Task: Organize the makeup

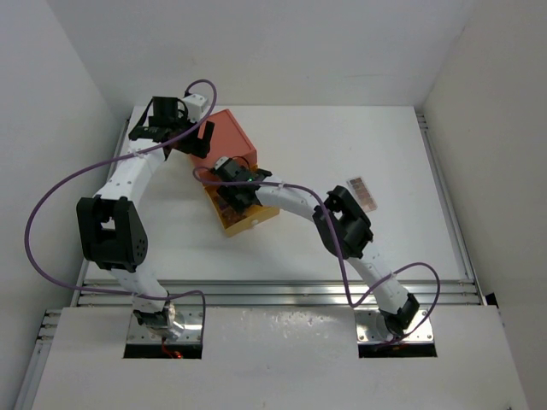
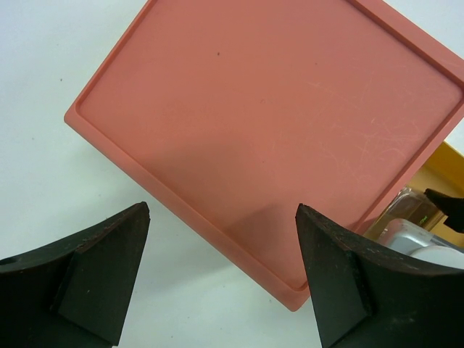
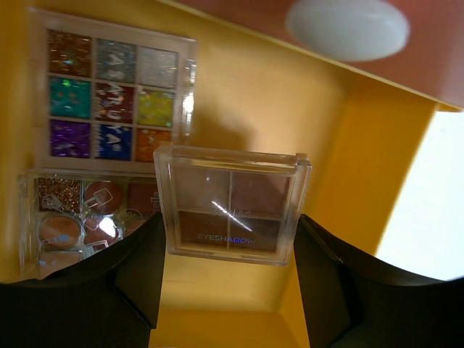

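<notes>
Between the fingers of my right gripper (image 3: 228, 235) is a clear-cased brown four-pan eyeshadow palette (image 3: 230, 206). The gripper is shut on its two sides and holds it just above the floor of the yellow drawer (image 3: 362, 167). Two more palettes lie in that drawer: a multicoloured glitter one (image 3: 112, 90) and a brown-toned one (image 3: 83, 217). From above, the right gripper (image 1: 238, 198) is over the pulled-out drawer (image 1: 249, 224). Another palette (image 1: 362, 193) lies on the table to the right. My left gripper (image 2: 223, 210) stands open and empty over the near corner of the orange box (image 2: 275, 123).
The orange box (image 1: 226, 137) sits at the back left with the left gripper (image 1: 192, 141) at its left edge. A white oval shape (image 3: 346, 27) shows above the drawer's far wall. White walls enclose the table on three sides.
</notes>
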Motion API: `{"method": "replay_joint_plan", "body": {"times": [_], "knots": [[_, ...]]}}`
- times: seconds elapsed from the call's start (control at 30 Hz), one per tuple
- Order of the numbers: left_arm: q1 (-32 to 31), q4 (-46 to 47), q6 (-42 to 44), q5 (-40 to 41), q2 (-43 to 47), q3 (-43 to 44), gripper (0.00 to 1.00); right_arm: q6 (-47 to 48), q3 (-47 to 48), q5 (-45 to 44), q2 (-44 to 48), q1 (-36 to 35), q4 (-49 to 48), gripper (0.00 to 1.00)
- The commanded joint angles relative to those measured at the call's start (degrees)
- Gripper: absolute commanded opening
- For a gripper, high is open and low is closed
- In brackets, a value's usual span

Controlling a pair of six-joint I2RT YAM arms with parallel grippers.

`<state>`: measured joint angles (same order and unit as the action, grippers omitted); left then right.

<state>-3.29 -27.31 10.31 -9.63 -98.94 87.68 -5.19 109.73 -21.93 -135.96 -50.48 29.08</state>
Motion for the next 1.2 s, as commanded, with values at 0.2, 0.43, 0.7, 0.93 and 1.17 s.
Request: {"method": "replay_joint_plan", "body": {"times": [0.2, 0.43, 0.7, 0.93, 1.17], "knots": [[0.6, 1.0, 0.2, -0.4, 2.3, 0.0, 0.88, -1.5, 1.4, 2.9, 0.3, 1.0, -2.8, 0.10], [0.6, 1.0, 0.2, -0.9, 2.3, 0.0, 0.88, -3.0, 3.1, 0.9, 0.8, 3.9, -4.0, 0.12], [0.6, 1.0, 0.2, -0.9, 2.3, 0.0, 0.88, -3.4, 2.9, 5.8, -0.3, 4.9, -4.3, 0.26], [0.6, 1.0, 0.2, -0.4, 2.3, 0.0, 0.88, -5.7, 2.2, 8.5, -0.1, 4.9, -4.0, 0.61], [0.6, 1.0, 0.2, -0.4, 2.3, 0.0, 0.88, -5.4, 1.6, 9.2, 2.5, 4.7, -5.7, 0.78]]}}
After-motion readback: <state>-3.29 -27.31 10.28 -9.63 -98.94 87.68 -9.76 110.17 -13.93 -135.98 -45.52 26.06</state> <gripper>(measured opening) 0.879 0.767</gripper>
